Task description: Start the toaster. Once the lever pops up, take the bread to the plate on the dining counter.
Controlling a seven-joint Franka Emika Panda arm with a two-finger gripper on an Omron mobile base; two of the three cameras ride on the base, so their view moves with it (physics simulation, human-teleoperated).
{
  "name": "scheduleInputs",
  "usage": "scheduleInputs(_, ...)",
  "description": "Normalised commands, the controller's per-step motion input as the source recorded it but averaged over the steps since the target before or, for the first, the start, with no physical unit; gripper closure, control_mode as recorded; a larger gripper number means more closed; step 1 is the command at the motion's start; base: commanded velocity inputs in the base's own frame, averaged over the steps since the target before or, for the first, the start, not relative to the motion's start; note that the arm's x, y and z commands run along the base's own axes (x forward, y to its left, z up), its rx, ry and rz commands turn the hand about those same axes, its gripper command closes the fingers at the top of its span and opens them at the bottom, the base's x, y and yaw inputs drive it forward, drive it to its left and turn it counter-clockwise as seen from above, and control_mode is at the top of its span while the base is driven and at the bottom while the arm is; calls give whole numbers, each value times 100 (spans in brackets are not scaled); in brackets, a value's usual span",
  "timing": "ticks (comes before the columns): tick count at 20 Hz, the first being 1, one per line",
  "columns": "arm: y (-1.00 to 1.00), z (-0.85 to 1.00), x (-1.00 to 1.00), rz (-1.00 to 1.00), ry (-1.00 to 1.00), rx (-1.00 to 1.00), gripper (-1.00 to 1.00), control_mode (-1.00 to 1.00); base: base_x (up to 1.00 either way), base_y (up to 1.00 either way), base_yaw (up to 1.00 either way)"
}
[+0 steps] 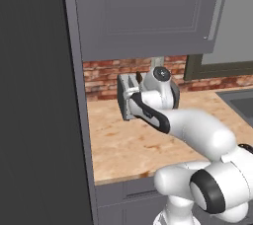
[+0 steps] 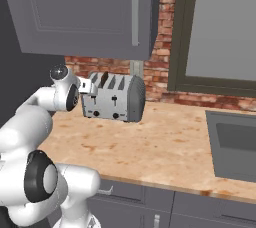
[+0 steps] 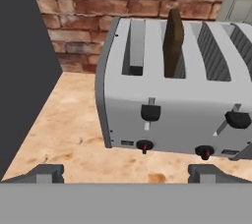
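The gripper (image 3: pixel 126 174) is seen nearest the lens in the hand view, its two dark fingertips (image 3: pixel 47 173) set wide apart with nothing between them; it is judged fully open and empty. Directly ahead of it, across a short strip of bare counter (image 3: pixel 64 134), the toaster (image 3: pixel 182 100) is presented front-on. The left slider lever (image 3: pixel 150 112) lies slightly above and just right of the gripper's centreline; the right slider lever (image 3: pixel 237 119) lies further right. Both levers are seen high on their tracks, so the toaster is judged not yet started. Below the levers, two black knobs are visible near the base.

The bread (image 3: pixel 173 42) stands upright in the second slot from the left, its top protruding above the casing, directly above the left lever. The toaster's long axis runs parallel to the brick wall (image 3: pixel 98 2), near the counter's rear edge and its left end by the dark tall panel (image 1: pixel 39 100).

In the base views, the arm is extended forward and low over the counter, the hand (image 2: pixel 75 92) held roughly level at the toaster's left end. A downward press on the left lever is judged to be the coming move.
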Motion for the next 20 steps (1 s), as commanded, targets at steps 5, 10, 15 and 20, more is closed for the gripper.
scheduleInputs(5, 0, 0, 12, 0, 2, 0, -100, -100, 0, 0, 0)
scheduleInputs(10, 0, -2, 28, 0, 1, 0, -100, -100, 0, 0, 0)
scheduleInputs(15, 0, -8, 29, 0, 0, 0, -100, -100, 0, 0, 0)
scheduleInputs(20, 0, -7, 14, 0, 4, 0, -100, -100, 0, 0, 0)
